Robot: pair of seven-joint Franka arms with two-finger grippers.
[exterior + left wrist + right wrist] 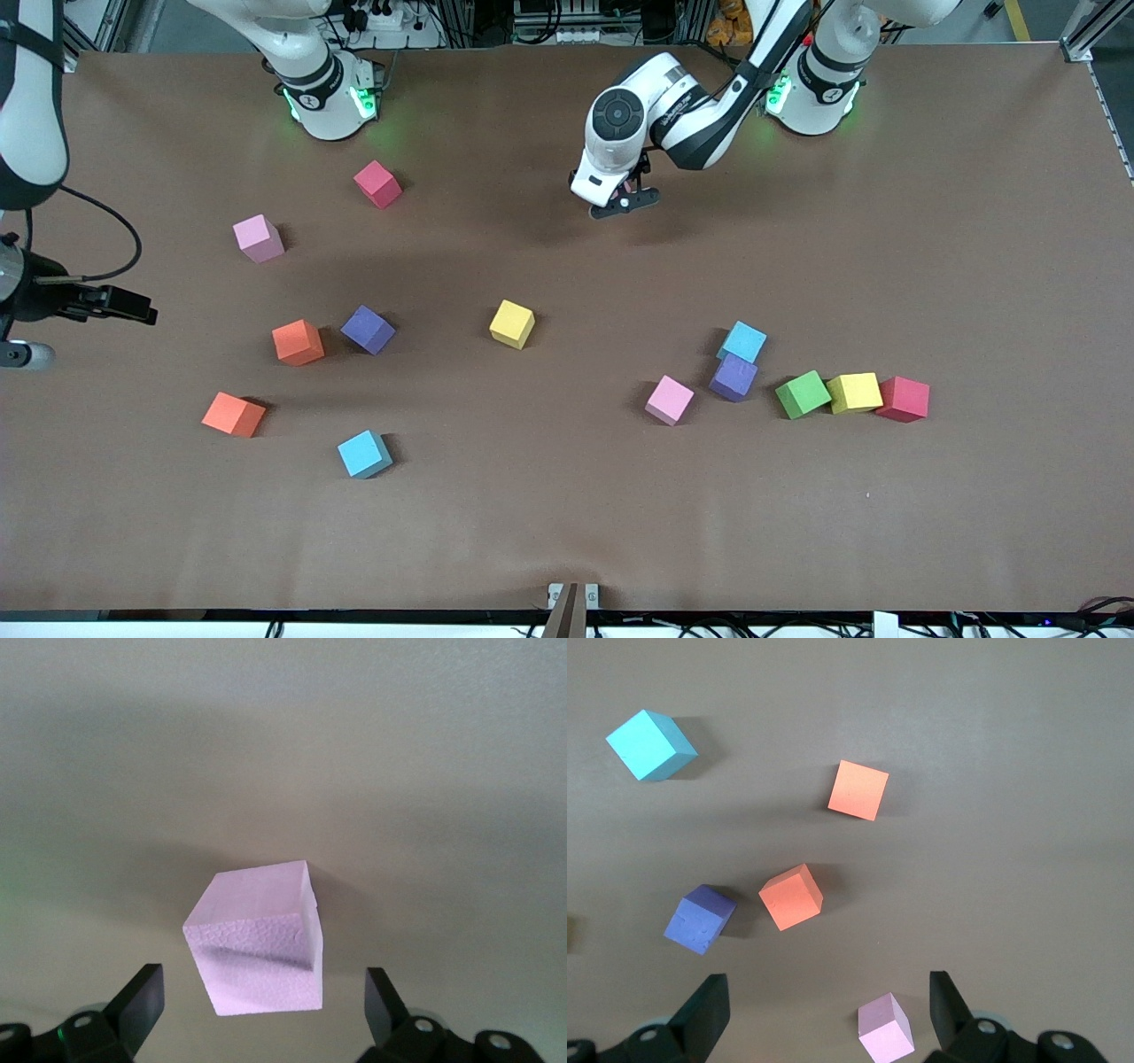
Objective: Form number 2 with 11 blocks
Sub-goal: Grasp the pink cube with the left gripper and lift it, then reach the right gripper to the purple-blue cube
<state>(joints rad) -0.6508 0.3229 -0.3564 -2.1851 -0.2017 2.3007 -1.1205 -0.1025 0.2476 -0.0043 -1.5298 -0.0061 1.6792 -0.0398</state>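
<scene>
Left gripper (625, 202): jaws wide, empty, low over table (567, 532) near robots' edge; pink cube (257, 939) centred between its fingers in the wrist view, likely lined up for pick.

Right gripper (828, 1001): wide, empty, waiting over right arm's end.

Blocks (512, 323) scattered mid-table, well apart; green (803, 394) and yellow (855, 392) touching. No 2 started.

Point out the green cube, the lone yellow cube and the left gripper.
green cube (803, 394), front view, top face.
lone yellow cube (512, 322), front view, top face.
left gripper (625, 203), front view, between its open fingertips.
</scene>
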